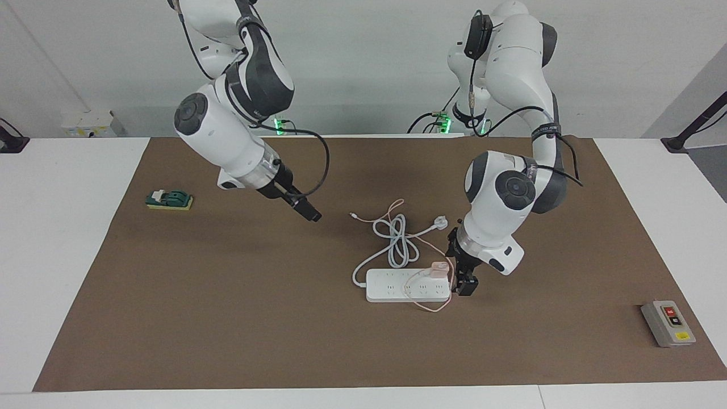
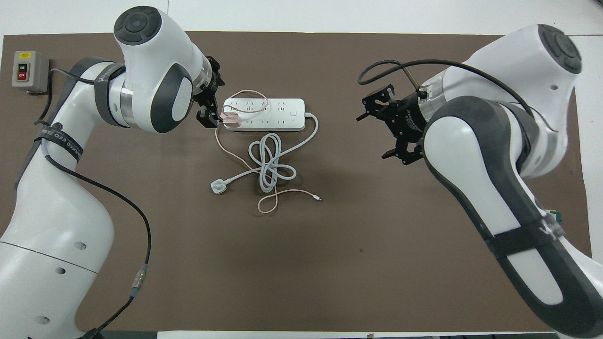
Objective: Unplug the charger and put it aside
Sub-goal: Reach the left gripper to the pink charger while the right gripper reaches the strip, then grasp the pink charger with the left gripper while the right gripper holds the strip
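Pink charger [image 1: 437, 269] sits plugged in the strip [image 1: 397, 286]; left gripper [image 1: 467, 282], at its 9 o'clock, looks spread for grasping, while right gripper [image 1: 311, 214] moves, fingers unreadable.

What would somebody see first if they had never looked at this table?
Probably the white power strip mid-mat, with the small pink charger plugged into it at the left arm's end. The left gripper hangs right beside that charger. The right gripper is moving through the air over bare mat.
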### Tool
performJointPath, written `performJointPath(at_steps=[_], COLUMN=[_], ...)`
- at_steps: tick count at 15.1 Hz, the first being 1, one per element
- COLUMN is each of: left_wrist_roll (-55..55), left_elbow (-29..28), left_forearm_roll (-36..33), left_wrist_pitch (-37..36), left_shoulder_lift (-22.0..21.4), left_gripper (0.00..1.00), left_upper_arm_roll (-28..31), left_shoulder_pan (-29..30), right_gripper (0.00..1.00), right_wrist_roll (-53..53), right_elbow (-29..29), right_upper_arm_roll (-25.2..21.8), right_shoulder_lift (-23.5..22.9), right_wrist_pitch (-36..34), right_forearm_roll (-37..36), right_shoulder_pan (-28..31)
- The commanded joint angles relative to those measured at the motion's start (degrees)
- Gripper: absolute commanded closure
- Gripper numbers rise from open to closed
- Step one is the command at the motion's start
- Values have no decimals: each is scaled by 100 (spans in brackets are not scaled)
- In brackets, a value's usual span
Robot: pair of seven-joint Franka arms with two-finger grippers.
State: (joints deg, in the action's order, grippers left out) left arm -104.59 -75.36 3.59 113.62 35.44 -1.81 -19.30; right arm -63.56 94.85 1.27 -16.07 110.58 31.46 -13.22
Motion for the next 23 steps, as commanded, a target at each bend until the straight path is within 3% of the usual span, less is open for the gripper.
performJointPath(at_steps=[1, 3, 7, 9, 13, 18, 19, 20, 23], left_wrist_roll=[-132, -132, -132, -132, -114, -114, -114, -88, -70], left_elbow=[-468, -961, -1508, -1569, -1605, -1701, -1701, -1693, -1631], left_forearm_roll=[-183, -289, -297, -298, -306, -315, -306, -315, -333], left_wrist_pitch=[379, 791, 1215, 1215, 1145, 1224, 1215, 1215, 1093], left_shoulder_lift=[-160, -327, -495, -530, -539, -582, -583, -583, -574], left_gripper=[0, 0, 0, 0, 1, 50, 84, 100, 100], left_upper_arm_roll=[111, 111, 111, 111, 111, 111, 111, 111, 111], left_shoulder_pan=[-108, -117, -284, -337, -320, -337, -363, -364, -355], right_gripper=[0, 0, 0, 0, 0, 0, 0, 0, 0], right_wrist_roll=[-1155, -1737, -1818, -2045, -2011, -1985, -1985, -1967, -1932], right_elbow=[-903, -1537, -1723, -2477, -2961, -3647, -3797, -3807, -3781], right_upper_arm_roll=[-22, -13, -13, -13, 31, -48, -48, -57, -40], right_shoulder_lift=[-991, -1713, -2592, -3312, -3771, -4070, -4123, -4141, -4150], right_wrist_pitch=[87, 244, 1087, 1247, 1028, 651, 632, 684, 859], right_forearm_roll=[694, 1062, 1863, 1970, 1996, 1804, 1751, 1733, 1575], right_shoulder_pan=[-145, -294, -620, -725, -726, -752, -752, -761, -805])
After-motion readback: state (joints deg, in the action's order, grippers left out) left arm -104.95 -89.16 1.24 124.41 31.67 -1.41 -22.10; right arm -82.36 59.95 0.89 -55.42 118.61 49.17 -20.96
